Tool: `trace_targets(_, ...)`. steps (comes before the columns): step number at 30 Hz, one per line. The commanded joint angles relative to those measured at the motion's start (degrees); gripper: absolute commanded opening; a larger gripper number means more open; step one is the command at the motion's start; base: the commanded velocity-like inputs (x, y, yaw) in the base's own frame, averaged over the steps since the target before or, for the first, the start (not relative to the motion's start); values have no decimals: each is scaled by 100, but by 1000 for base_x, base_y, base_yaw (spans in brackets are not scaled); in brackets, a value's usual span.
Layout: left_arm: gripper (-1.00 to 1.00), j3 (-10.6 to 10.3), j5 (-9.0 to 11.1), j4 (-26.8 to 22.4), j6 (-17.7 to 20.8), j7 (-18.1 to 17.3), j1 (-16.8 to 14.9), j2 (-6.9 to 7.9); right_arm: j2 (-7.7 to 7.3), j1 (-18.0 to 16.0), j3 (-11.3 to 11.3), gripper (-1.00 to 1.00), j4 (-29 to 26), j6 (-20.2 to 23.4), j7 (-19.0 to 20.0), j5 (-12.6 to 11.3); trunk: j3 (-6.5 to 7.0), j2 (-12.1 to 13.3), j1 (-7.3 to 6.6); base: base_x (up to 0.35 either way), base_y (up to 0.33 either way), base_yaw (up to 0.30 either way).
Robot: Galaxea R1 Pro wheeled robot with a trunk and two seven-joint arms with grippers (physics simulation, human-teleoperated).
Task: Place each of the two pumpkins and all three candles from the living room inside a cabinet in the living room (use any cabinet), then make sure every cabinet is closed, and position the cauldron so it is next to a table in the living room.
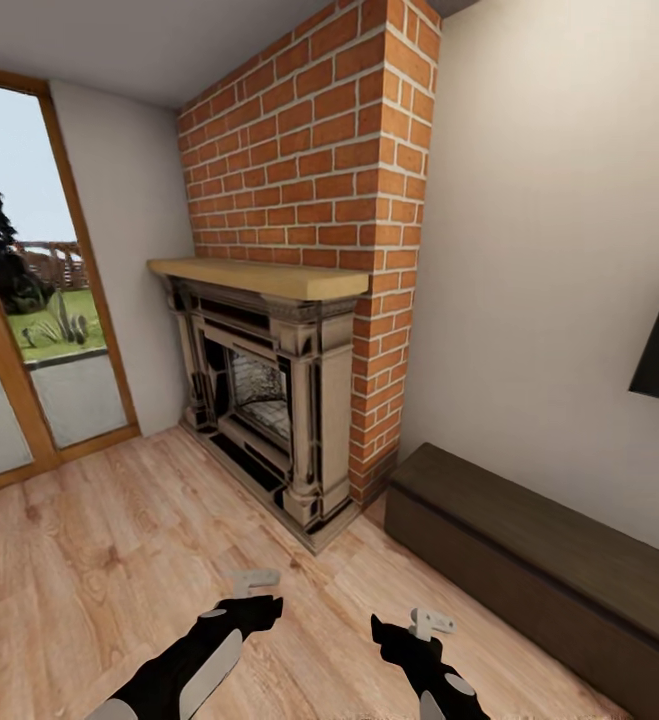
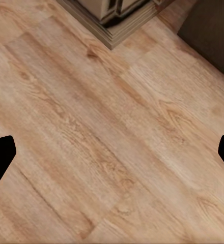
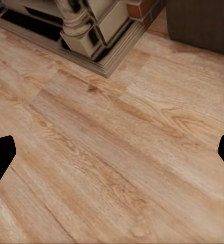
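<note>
Cabinet [image 1: 559, 560] sits shut beside the fireplace [image 1: 269, 400]; left tool [image 1: 254, 590] and right tool [image 1: 424, 625] gape wide, empty.

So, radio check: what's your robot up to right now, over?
Both sets of jaws open, empty, over bare floor. Cabinet ahead right, closed. Fireplace dead ahead. Path to cabinet looks clear.
</note>
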Motion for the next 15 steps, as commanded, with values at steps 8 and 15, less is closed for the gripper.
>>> trace_targets(8, 100, -66, 52, -16, 4, 81, -3, -27, -4, -4, 27, 100, -26, 13, -53, -44, -59, -7, 1, 0, 0, -198)
trace_targets(15, 100, -71, 49, -22, 207, 97, -3, -46, -4, -4, 28, 100, -48, 13, -53, -51, -102, -7, 1, 0, 0, -197)
